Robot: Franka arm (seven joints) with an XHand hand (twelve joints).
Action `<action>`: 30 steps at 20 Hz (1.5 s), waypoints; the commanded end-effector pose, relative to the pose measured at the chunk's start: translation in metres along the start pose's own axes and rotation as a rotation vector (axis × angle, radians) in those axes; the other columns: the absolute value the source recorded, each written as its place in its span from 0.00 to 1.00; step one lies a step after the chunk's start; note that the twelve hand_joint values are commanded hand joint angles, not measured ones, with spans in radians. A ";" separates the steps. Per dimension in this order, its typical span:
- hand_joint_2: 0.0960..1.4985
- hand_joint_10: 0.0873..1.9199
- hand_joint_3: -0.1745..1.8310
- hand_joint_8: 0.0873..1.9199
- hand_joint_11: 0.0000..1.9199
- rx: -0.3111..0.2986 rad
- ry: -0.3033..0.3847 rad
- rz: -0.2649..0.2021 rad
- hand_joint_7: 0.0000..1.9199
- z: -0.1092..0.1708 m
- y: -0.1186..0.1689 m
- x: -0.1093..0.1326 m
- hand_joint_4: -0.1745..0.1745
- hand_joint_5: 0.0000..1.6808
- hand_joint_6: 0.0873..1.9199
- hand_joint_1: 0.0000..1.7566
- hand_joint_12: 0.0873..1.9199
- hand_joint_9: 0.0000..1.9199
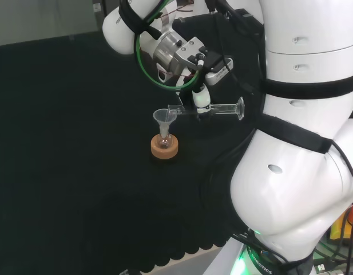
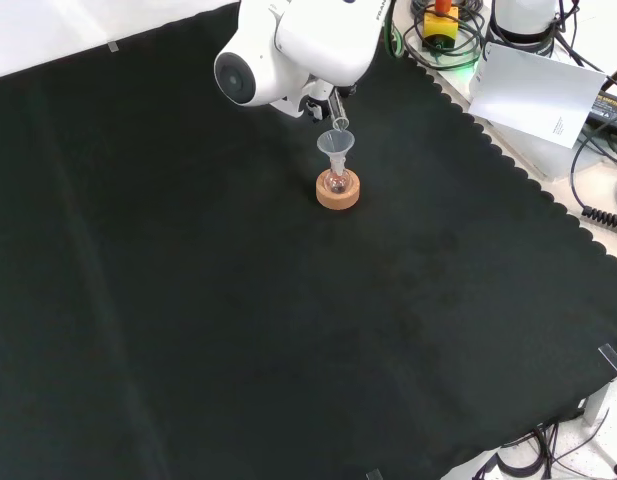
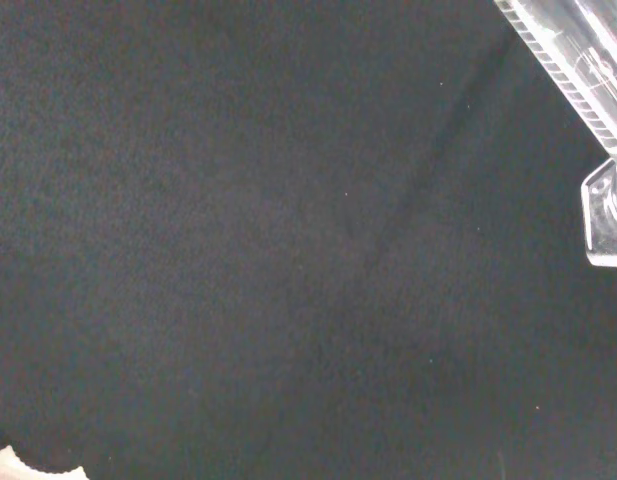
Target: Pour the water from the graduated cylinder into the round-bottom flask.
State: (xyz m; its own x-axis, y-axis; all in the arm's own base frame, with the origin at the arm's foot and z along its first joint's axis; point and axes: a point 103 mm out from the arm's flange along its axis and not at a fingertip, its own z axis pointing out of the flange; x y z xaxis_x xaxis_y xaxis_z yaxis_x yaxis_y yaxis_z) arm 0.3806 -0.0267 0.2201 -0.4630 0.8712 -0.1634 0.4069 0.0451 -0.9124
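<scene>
Light: even, bright overhead.
Cloth (image 2: 238,330): matte, no glare, faint creases.
Arm link (image 1: 296,172): soft sheen.
Wrist view: graduated cylinder (image 3: 578,60) blurred, close.

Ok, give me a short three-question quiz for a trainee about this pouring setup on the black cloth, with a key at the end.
1. True or false: the clear graduated cylinder held by the black and white robot hand stands upright.
2. What sits in the neck of the small clear round-bottom flask?
A. a cork stopper
B. a clear funnel
C. nothing
3. Fill in: the flask rests on a round ___ ring.

Key:
1. False; in the head view it lies about level, its mouth toward the funnel.
2. B
3. cork
</scene>
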 end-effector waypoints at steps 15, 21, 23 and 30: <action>0.74 0.07 0.09 0.54 0.59 0.042 -0.021 0.036 0.50 -0.004 -0.004 -0.005 0.00 0.55 0.55 0.71 0.39 0.69; 0.74 0.07 0.09 0.54 0.59 0.055 -0.036 0.053 0.50 -0.006 -0.006 -0.005 0.00 0.55 0.55 0.71 0.39 0.69; 0.74 0.07 0.09 0.54 0.59 0.059 -0.043 0.059 0.50 -0.008 -0.007 -0.003 0.00 0.55 0.55 0.71 0.39 0.69; 0.74 0.07 0.09 0.54 0.59 0.064 -0.064 0.080 0.50 -0.012 -0.009 -0.002 0.00 0.55 0.55 0.71 0.39 0.69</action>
State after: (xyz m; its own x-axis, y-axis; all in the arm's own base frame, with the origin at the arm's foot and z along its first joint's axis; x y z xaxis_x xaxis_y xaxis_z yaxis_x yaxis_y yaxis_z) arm 0.3864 -0.0257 0.2320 -0.4771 0.8445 -0.2433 0.3918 -0.0434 -0.9190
